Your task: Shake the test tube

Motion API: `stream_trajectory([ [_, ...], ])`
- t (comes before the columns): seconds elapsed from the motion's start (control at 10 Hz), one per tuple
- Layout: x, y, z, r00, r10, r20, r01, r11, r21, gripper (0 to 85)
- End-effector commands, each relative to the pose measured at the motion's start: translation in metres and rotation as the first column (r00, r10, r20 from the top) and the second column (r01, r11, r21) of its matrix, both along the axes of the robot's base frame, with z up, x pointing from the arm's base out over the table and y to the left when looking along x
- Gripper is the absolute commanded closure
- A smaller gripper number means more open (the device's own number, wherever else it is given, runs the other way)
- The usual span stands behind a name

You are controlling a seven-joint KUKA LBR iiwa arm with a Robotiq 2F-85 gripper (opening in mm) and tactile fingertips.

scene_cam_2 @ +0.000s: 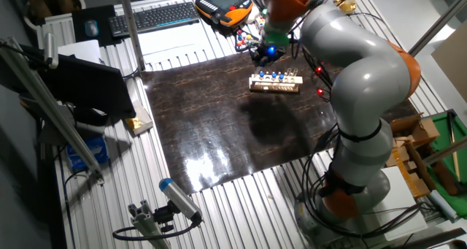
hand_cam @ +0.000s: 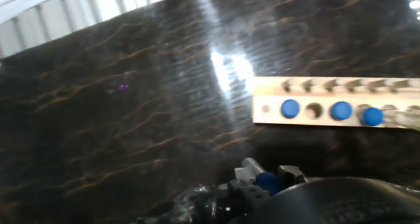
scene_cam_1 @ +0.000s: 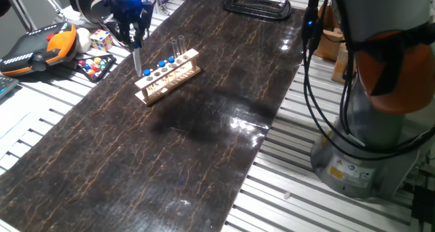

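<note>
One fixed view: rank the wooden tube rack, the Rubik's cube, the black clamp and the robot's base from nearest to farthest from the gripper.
1. Wooden tube rack, just beside and below the gripper, which holds a test tube.
2. Rubik's cube, off the mat's left edge; close to the rack's rank.
3. Black clamp, at the mat's far end.
4. Robot's base, right side.

You're looking at a dark marbled mat (scene_cam_1: 170,157) on a slatted aluminium table (scene_cam_1: 41,133) — glare pools on it — with a keyboard (scene_cam_2: 155,17) and black clamp (scene_cam_1: 257,4) nearby.
</note>
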State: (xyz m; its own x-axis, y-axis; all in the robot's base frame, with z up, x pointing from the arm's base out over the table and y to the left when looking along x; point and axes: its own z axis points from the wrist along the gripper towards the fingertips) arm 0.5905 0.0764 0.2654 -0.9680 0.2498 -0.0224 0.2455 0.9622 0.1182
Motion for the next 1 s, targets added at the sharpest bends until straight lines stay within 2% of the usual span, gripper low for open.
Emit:
stream_trajectory([
  [0.0, 0.0006, -0.004, -0.002, 0.998, 0.065, 0.006, -0.064, 0.995, -0.082, 84.3],
  [0.1, 0.0015, -0.012, -0.005, 0.994, 0.110, 0.025, -0.105, 0.983, -0.151, 84.3],
  [0.2, 0.0024, -0.019, -0.006, 0.987, 0.156, 0.028, -0.146, 0.964, -0.222, 84.3],
  [0.4, 0.0034, -0.029, -0.005, 0.976, 0.216, 0.003, -0.202, 0.919, -0.338, 84.3],
  [0.6, 0.0022, -0.035, -0.004, 0.972, 0.232, -0.023, -0.219, 0.876, -0.430, 84.3],
  [0.9, 0.0014, -0.042, -0.001, 0.944, 0.324, -0.067, -0.307, 0.784, -0.539, 84.3],
])
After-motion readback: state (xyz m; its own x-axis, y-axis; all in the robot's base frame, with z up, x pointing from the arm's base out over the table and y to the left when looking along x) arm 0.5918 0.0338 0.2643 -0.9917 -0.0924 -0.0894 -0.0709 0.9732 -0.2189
